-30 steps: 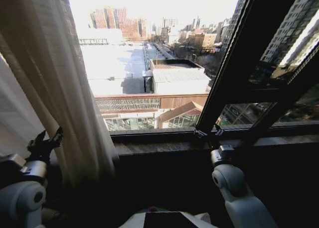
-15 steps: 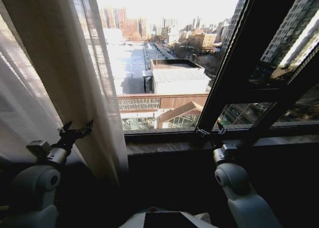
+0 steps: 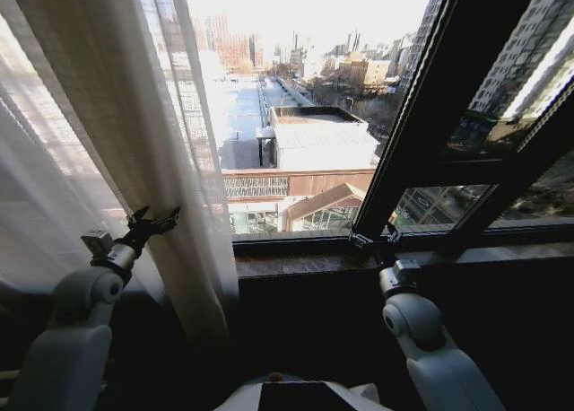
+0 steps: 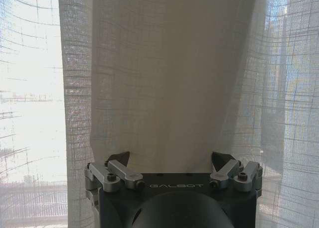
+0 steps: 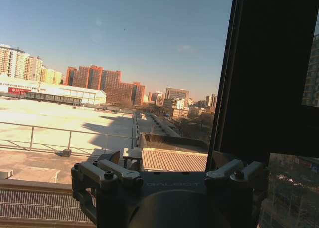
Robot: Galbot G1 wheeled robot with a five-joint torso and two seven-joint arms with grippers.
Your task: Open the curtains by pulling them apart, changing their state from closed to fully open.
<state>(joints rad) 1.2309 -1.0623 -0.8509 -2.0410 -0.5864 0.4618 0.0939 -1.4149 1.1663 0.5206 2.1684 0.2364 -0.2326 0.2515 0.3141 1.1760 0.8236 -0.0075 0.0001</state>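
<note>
The sheer white curtain [image 3: 99, 142] hangs in long pleats over the left third of the window, its inner edge falling to about the sill. My left gripper [image 3: 154, 223] is raised against the fabric with its fingers spread. In the left wrist view a broad fold of the curtain [image 4: 164, 78] lies right in front of the open left gripper [image 4: 170, 162], spanning the gap between the two fingertips. My right gripper [image 3: 377, 240] sits low at the sill by the foot of the black frame bar, clear of any fabric. The right wrist view shows the right gripper [image 5: 167, 159] open and empty, facing the glass.
A dark stone sill [image 3: 305, 263] runs under the window. A thick black frame bar [image 3: 421, 106] slants up on the right, and appears as the same frame bar [image 5: 269, 73] beside the right gripper. Bare glass with the city beyond lies between curtain and bar.
My left arm has moved right, from the left edge to the curtain's front. The curtain's inner edge has spread rightward over more glass. The right arm has stayed put.
</note>
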